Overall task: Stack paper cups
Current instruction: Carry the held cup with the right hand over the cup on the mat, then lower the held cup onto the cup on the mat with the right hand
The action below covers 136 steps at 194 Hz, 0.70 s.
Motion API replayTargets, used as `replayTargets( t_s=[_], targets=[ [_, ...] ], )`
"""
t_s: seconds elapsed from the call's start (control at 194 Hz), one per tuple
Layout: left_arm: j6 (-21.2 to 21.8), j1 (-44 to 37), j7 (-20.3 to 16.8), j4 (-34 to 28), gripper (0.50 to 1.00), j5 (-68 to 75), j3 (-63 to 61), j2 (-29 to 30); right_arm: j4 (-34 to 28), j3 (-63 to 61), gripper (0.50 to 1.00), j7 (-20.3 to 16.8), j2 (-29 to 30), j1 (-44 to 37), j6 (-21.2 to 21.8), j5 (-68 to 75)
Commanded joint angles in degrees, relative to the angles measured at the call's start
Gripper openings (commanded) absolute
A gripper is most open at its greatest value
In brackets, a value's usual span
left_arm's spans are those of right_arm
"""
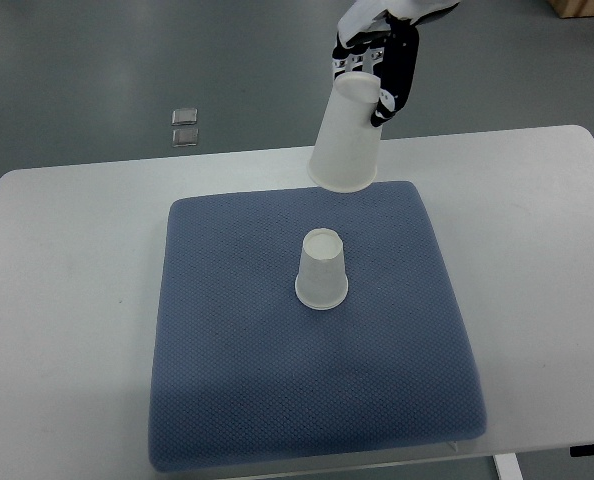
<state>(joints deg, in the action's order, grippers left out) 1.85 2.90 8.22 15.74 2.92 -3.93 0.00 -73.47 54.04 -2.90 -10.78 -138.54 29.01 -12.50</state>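
Overhead, upside-down paper cup (345, 135) held aloft above the far edge of the blue mat (237, 400), a hand (379, 62) with black fingers curled round its base, second inverted cup (322, 270) standing mid-mat, white table (67, 300) beneath, arm's side unclear.

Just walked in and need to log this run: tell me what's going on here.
A robot hand, reaching in from the top of the picture, holds a white paper cup upside down in the air, above the far edge of a blue mat. A second paper cup stands upside down near the mat's middle, on the white table. The held cup is not yet over it, so nothing is stacked.
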Motion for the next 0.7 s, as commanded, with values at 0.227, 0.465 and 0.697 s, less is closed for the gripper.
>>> replayTargets(
  t_s=[0.227,0.465,0.697],
  targets=[
    [0.0,-0.1,0.0,0.0,1.0,0.0,0.1,0.0,-0.2,-0.6,0.66,0.0,5.7,1.4,-4.6,2.2],
    [0.0,-0.1,0.0,0.0,1.0,0.0,0.1,0.0,-1.3,-0.3,0.66,0.0,5.9,3.7,-7.0,2.1],
    [0.0,-0.1,0.0,0.0,1.0,0.0,0.1,0.0,-3.1,0.1,0.66,0.0,6.6,4.8,-9.0,2.1]
  ],
)
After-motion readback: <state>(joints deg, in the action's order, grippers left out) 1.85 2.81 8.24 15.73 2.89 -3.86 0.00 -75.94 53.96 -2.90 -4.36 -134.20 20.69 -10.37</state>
